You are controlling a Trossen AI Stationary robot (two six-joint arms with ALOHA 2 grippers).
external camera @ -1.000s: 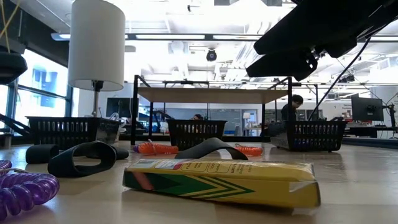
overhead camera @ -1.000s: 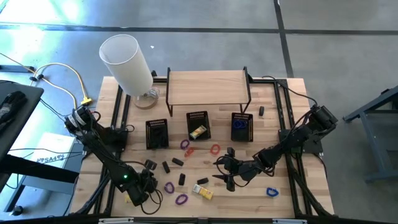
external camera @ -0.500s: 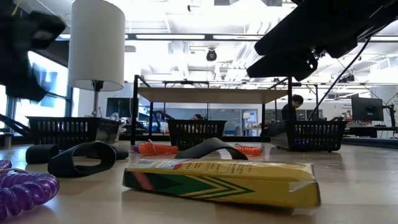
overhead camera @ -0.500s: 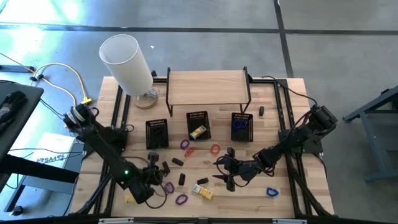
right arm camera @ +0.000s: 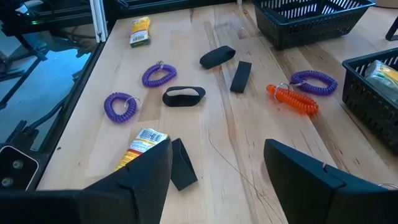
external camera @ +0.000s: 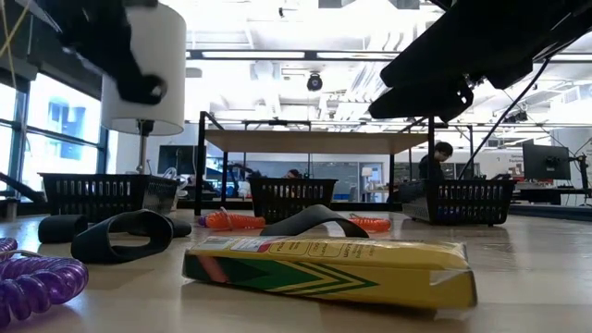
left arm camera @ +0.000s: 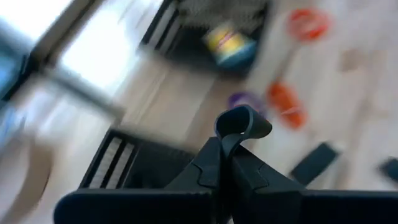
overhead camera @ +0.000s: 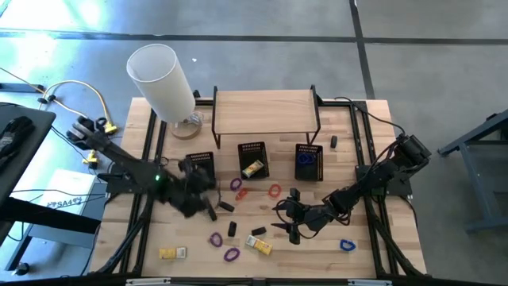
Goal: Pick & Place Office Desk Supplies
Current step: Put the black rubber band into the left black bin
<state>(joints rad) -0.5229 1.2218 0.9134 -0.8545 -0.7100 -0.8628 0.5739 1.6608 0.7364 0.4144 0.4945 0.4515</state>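
— Which step are you on?

— Carrying. Your left gripper (left arm camera: 233, 140) is clamped on a black band loop (left arm camera: 241, 122), just at 5 o'clock of the left basket (overhead camera: 200, 170).

— Next?

— I'd judge: move over that basket, then let go. Your right gripper (overhead camera: 287, 224) waits open at 5 o'clock of the table (overhead camera: 381, 246), above a yellow box (right arm camera: 142, 144).

Purple coils (right arm camera: 159, 74), orange coil (right arm camera: 292, 99), black bands (right arm camera: 184, 96), yellow box (right arm camera: 141, 31) with green end, black mesh baskets (right arm camera: 311, 22), pale wood table (right arm camera: 249, 155), white lamp (overhead camera: 163, 79).
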